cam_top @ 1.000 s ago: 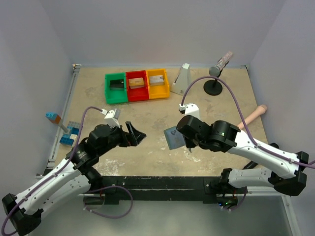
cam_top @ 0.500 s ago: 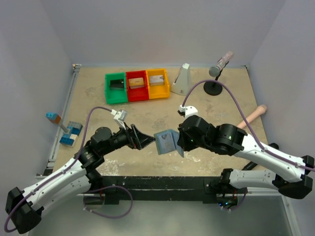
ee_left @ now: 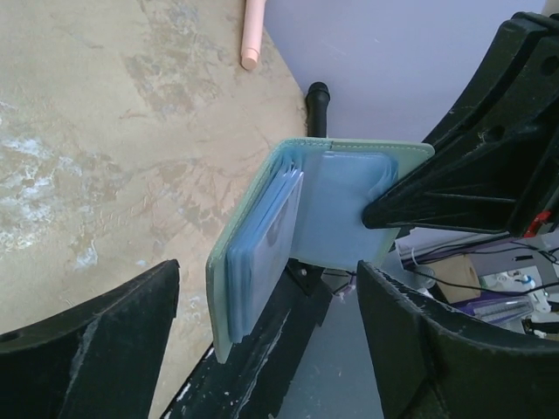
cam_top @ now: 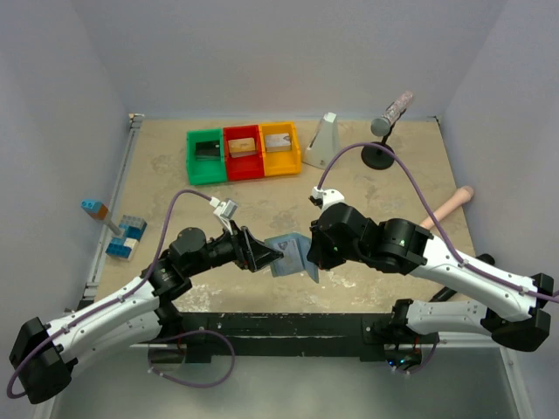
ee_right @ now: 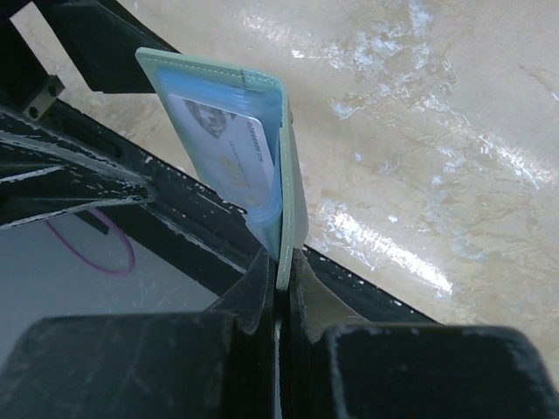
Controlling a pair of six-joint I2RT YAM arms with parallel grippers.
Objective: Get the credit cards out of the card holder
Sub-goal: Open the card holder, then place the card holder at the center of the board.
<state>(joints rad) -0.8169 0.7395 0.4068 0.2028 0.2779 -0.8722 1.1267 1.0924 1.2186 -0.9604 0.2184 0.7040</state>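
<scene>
The card holder (cam_top: 291, 255) is a grey-green bifold wallet, held open above the table's near edge. My right gripper (cam_top: 307, 257) is shut on one cover's edge (ee_right: 285, 262). In the left wrist view its pale blue pockets (ee_left: 297, 231) face the camera. A pale card with faint markings (ee_right: 223, 148) sits in a pocket. The black card is hidden. My left gripper (cam_top: 265, 256) is open, and its fingers (ee_left: 87, 349) straddle the wallet's free half without touching it.
Green (cam_top: 206, 157), red (cam_top: 243, 153) and yellow (cam_top: 279, 148) bins stand at the back. A white wedge (cam_top: 323, 140) and a microphone stand (cam_top: 382, 148) are at the back right. A pink stick (cam_top: 447, 207) lies at the right, blue bricks (cam_top: 125, 237) at the left.
My right gripper has carried the wallet left and toward the near edge. My left gripper has moved right until its open fingers are around the wallet.
</scene>
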